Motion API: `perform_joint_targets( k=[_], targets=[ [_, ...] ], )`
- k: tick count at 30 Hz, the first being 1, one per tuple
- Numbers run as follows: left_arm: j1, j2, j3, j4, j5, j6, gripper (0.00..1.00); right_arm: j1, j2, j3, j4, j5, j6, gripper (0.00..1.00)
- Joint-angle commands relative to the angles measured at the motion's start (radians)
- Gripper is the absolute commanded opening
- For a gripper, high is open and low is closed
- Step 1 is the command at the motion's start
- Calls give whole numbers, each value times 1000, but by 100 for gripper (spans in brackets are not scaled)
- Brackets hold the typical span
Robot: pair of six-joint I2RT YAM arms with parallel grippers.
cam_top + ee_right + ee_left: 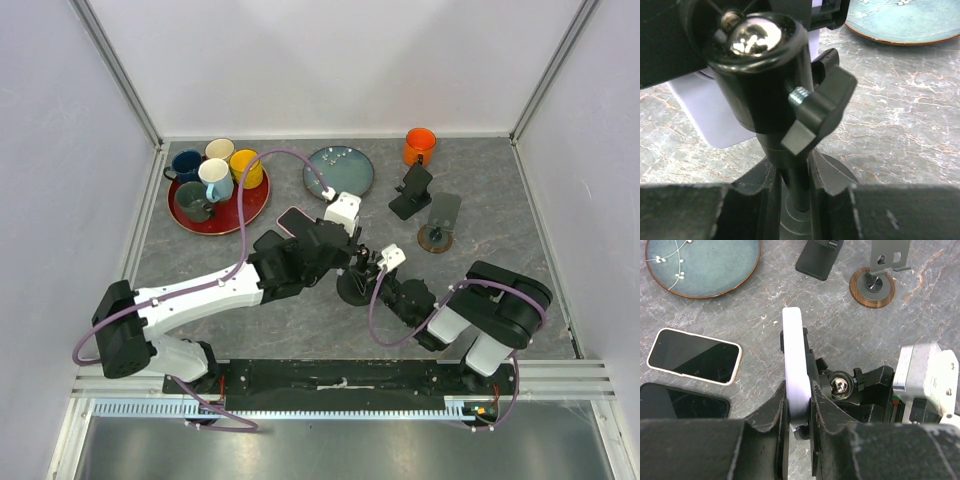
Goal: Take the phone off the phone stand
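Observation:
A pale lavender phone [794, 360] stands on edge in a black phone stand [840, 385] with a shiny ball joint. My left gripper [799, 405] is shut on the phone's upper edge, one finger on each face. In the right wrist view, my right gripper [794, 190] is shut on the thin black post of the phone stand [760, 65], just above its round base. The phone [715, 120] shows behind the stand's head. From above, the two grippers meet over the stand's base [355, 288] near the table's middle.
Two other phones [694, 356] [680, 401] lie flat to the left. Behind are a teal plate [702, 262], a black stand [819, 260] and a wooden-based stand [872, 286]. A red tray [225, 228] of mugs is back left and an orange mug [419, 146] back right.

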Motion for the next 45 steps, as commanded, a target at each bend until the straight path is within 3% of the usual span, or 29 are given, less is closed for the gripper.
perform_joint_targets(
  k=[1,13,25,32,38,45],
  targets=[
    [33,-99,-22,-66,23,53,2,-59,50,-20,127,12,194,0],
    [99,-191,-88,-71,75,110,2,-95,50,-28,95,27,246,0],
    [115,-231,-117,-85,-30,153,2,-103,38,-20,72,15,240,0],
    [148,-225,-74,-245,-242,-51,2,-103,1,-17,28,23,220,0],
    [256,-194,-51,-461,-284,-256,2,-103,-16,-10,-1,13,208,0],
    [333,-99,-8,-667,-290,-379,2,-101,-39,3,-43,3,203,0]
  ],
)
